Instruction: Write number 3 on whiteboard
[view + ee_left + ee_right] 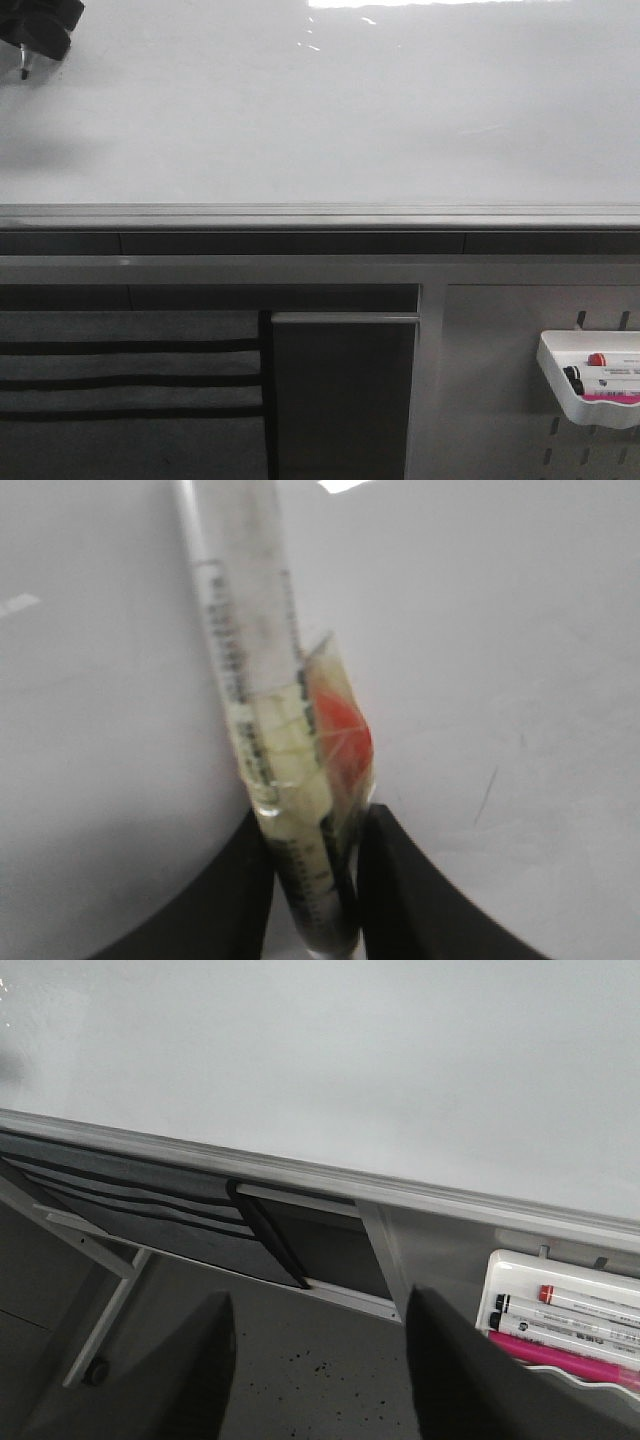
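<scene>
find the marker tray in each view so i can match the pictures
Front view: the white tray hangs at the lower right edge, on the pegboard below the whiteboard.
Left wrist view: not in it; only the left claw shut on a marker against the board.
Right wrist view: the tray sits at the lower right, markers inside, beside the open right claw.
Shared landmark: the grey rail under the whiteboard, seen in the front and right wrist views.

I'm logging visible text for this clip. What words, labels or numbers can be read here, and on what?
None can be read.
Marker held in the left tool: dark print along the barrel, too blurred.
Markers in the white tray: label print too small.
Whiteboard: nothing written in the front view.
</scene>
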Motion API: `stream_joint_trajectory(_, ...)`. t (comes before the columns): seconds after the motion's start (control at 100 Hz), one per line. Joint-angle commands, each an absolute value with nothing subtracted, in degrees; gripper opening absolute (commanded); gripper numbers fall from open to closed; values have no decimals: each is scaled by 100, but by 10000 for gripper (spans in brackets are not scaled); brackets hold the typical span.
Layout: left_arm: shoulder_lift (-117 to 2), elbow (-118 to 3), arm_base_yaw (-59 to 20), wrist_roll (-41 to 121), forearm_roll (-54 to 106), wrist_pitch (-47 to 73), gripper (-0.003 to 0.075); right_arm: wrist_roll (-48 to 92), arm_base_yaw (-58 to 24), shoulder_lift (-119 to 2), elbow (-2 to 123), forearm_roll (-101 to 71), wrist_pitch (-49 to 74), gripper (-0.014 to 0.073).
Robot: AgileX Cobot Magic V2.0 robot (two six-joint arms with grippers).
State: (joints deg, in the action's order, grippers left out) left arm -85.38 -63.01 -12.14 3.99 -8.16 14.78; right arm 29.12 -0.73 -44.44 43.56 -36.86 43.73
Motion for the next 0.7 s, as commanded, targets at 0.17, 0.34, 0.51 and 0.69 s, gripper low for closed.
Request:
stream_joint_trajectory(0.17,-7942,-6492,-1262,377,-502,1732,8,2968,-91,-4442,4537,-3867,4149,347)
stream_joint_trajectory(0.34,-7331,-6492,-1564,835,-421,2765,-20,2968,-91,-4442,4561,-3879,4135,347)
stream_joint_trajectory(0.51,-6855,-6496,-2301,1846,121,4190,-20,3091,-91,-4633,4916,-3879,4587,347)
stream_joint_trajectory(0.69,-6756,-6506,-3177,3136,1142,5584,-20,3808,-183,-5325,5621,-4336,5722,347)
